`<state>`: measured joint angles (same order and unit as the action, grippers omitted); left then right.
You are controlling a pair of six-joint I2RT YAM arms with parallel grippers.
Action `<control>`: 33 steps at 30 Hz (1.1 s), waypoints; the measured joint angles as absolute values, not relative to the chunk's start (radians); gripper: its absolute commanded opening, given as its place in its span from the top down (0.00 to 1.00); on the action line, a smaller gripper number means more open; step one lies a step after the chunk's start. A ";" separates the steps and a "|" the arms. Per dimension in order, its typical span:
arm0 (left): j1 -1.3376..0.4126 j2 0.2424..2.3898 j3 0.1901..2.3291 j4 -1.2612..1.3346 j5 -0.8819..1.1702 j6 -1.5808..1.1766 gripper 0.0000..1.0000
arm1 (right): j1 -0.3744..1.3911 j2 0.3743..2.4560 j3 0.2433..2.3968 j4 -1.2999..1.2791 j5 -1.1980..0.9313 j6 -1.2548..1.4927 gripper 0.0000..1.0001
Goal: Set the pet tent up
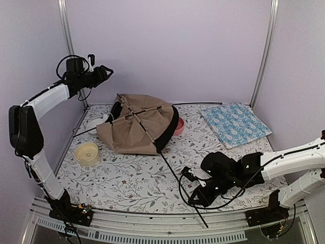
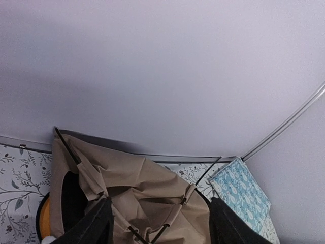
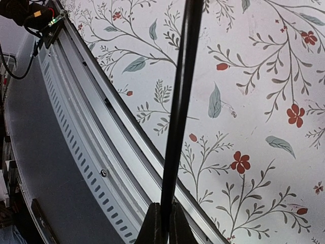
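One tent point(image 1: 139, 124), one cushion point(image 1: 235, 123), perhaps two bowls point(image 1: 87, 153)

- The setting is a robotics test cell in a laboratory, not a home.
- Plain lilac wall panels point(image 1: 167, 46) enclose the work surface on three sides, with bare metal uprights point(image 1: 64, 30) at the back corners.
- A slotted metal rail point(image 1: 152, 231) runs along the near edge and carries the arm bases point(image 1: 68, 211).
- Loose black cables point(image 1: 76, 61) and an exposed circuit board point(image 3: 48, 19) with lit indicators are visible.
- A floral printed sheet point(image 1: 142, 178) covers the table.
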<state>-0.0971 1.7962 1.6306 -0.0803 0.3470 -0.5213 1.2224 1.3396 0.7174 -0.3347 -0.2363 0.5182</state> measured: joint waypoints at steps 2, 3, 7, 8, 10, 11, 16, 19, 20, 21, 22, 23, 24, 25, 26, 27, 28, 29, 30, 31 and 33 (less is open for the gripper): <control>-0.147 1.702 1.492 -0.028 0.323 -0.520 0.39 | 1.218 1.335 0.727 -0.334 -0.236 0.515 1.00; -0.172 1.666 1.435 -0.010 0.313 -0.522 0.39 | 1.216 1.334 0.733 -0.330 -0.236 0.514 1.00; -0.335 1.494 1.118 0.086 0.239 -0.521 0.40 | 1.208 1.325 0.751 -0.313 -0.236 0.509 1.00; -0.380 1.456 1.044 0.109 0.219 -0.524 0.40 | 1.207 1.325 0.758 -0.313 -0.236 0.508 1.00; -0.474 1.379 0.898 0.154 0.168 -0.531 0.40 | 1.204 1.323 0.771 -0.311 -0.237 0.506 1.00; -0.508 1.349 0.846 0.170 0.147 -0.535 0.40 | 1.203 1.323 0.782 -0.311 -0.237 0.504 1.00; -0.685 1.161 0.545 0.318 0.005 -0.583 0.39 | 1.199 1.327 0.859 -0.302 -0.242 0.492 1.00; -0.751 1.098 0.435 0.374 -0.081 -0.616 0.37 | 1.195 1.340 0.906 -0.282 -0.248 0.488 1.00; -0.771 1.086 0.410 0.389 -0.107 -0.626 0.36 | 1.193 1.348 0.921 -0.273 -0.251 0.488 1.00; -0.788 1.081 0.392 0.404 -0.126 -0.635 0.35 | 1.192 1.358 0.938 -0.261 -0.258 0.488 1.00; -0.807 1.077 0.375 0.424 -0.150 -0.646 0.33 | 1.190 1.369 0.953 -0.252 -0.265 0.488 1.00; -0.822 1.077 0.362 0.439 -0.170 -0.657 0.32 | 1.188 1.383 0.971 -0.241 -0.272 0.489 1.00; -0.835 1.081 0.352 0.455 -0.189 -0.669 0.31 | 1.186 1.399 0.989 -0.231 -0.278 0.489 1.00; -0.845 1.084 0.344 0.469 -0.202 -0.680 0.30 | 1.184 1.412 1.003 -0.223 -0.285 0.489 1.00; -0.856 1.093 0.337 0.490 -0.222 -0.693 0.29 | 1.182 1.428 1.024 -0.213 -0.293 0.489 1.00; -0.867 1.105 0.331 0.513 -0.241 -0.707 0.29 | 1.180 1.446 1.044 -0.203 -0.302 0.489 1.00; -0.880 1.123 0.329 0.533 -0.262 -0.723 0.28 | 1.179 1.462 1.063 -0.193 -0.311 0.489 1.00; -0.891 1.138 0.328 0.548 -0.277 -0.731 0.28 | 1.176 1.480 1.085 -0.178 -0.324 0.489 1.00; -0.905 1.160 0.328 0.568 -0.300 -0.739 0.27 | 1.174 1.491 1.098 -0.164 -0.332 0.490 1.00; -0.918 1.184 0.331 0.585 -0.324 -0.749 0.25 | 1.171 1.504 1.111 -0.149 -0.344 0.493 1.00; -0.941 1.229 0.338 0.602 -0.371 -0.766 0.23 | 1.162 1.527 1.135 -0.123 -0.368 0.501 1.00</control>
